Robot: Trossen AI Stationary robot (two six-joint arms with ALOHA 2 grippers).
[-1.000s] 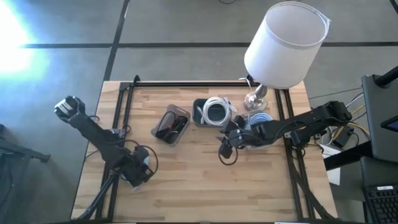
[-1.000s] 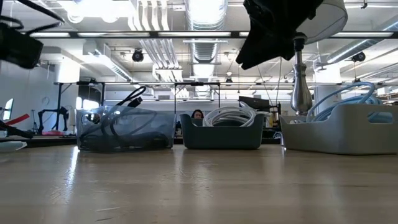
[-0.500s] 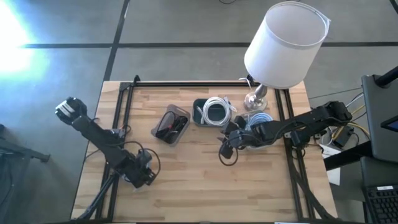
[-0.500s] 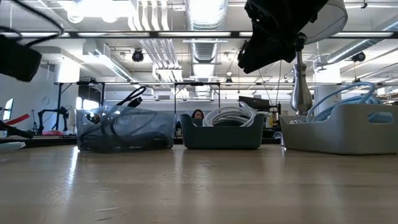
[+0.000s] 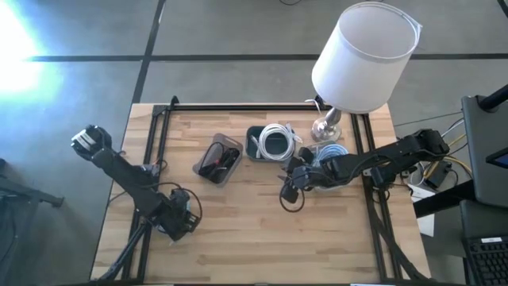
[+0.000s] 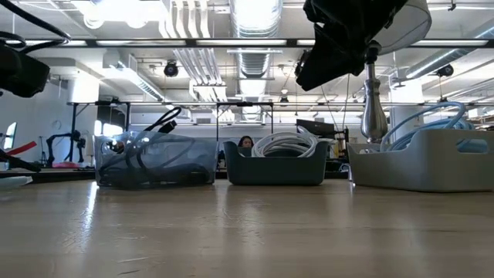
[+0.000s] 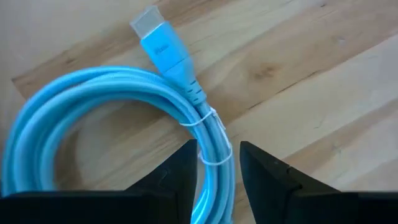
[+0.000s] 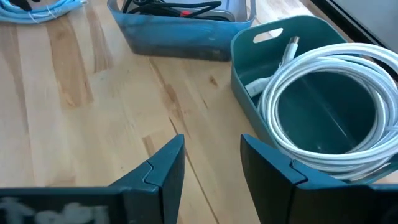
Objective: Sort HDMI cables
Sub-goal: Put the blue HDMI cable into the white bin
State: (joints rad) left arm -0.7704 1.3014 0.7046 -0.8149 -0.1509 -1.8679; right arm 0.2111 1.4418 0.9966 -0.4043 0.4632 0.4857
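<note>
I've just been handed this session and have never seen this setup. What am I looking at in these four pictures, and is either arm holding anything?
This is a robot with two dark arms at a wooden table, each ending in a two-finger gripper. One picture looks straight down from above, one looks level across the tabletop, and the other two come from cameras on the wrists.

A row of three bins stands on the table: a clear bin with black cables, a dark teal bin with a white coil, and a pale bin with light-blue cables. A lamp stands behind them.

The left gripper is down at a light-blue coil lying on the wood; I cannot tell whether it has gripped it. The right gripper is open and empty, near the teal bin.
</note>
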